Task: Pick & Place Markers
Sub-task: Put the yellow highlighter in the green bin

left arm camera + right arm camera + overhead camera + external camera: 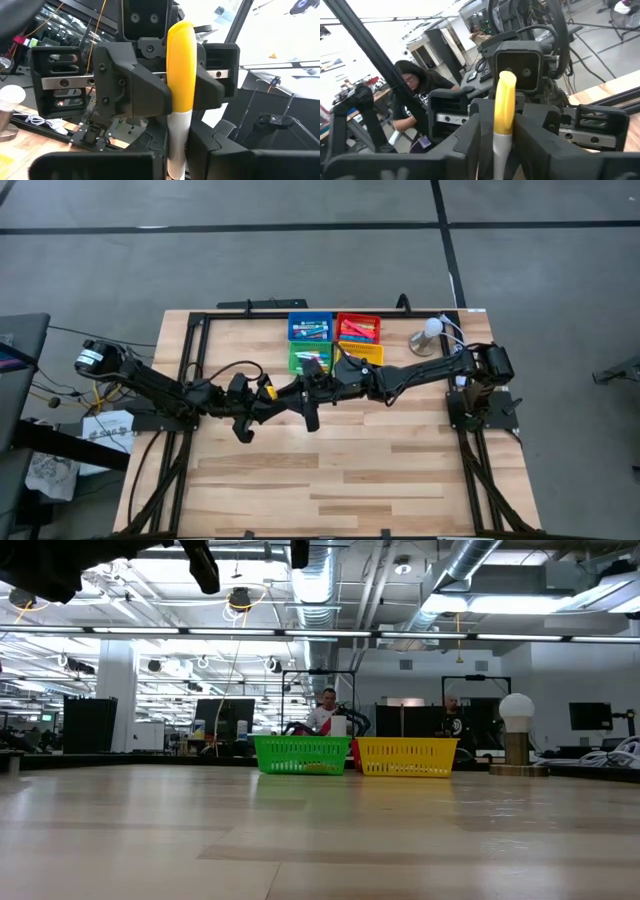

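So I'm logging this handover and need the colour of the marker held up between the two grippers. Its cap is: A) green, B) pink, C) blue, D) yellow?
D: the marker has a yellow cap over a white barrel, seen upright between the dark fingers in both wrist views, with the left gripper shut on it and the right gripper facing it above the table.

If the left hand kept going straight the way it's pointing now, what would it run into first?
Most likely the right hand. It faces the left hand head-on, close, above the table, with the yellow marker between them. The left hand is shut on the marker; how much gap remains is unclear.
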Controlling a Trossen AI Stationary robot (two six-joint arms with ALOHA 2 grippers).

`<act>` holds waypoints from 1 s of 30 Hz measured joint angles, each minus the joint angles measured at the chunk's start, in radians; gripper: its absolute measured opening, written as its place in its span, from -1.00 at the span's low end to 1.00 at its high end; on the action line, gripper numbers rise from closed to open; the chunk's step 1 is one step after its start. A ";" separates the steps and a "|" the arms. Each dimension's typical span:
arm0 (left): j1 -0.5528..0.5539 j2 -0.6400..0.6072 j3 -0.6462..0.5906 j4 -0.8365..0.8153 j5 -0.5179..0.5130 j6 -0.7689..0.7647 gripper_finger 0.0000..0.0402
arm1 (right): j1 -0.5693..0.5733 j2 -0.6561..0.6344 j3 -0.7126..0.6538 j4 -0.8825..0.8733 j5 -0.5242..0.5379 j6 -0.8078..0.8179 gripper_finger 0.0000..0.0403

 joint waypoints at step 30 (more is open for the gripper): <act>0.001 -0.002 0.000 -0.052 -0.007 -0.033 -0.82 | -0.058 -0.195 -0.001 -0.445 0.025 -0.233 -0.23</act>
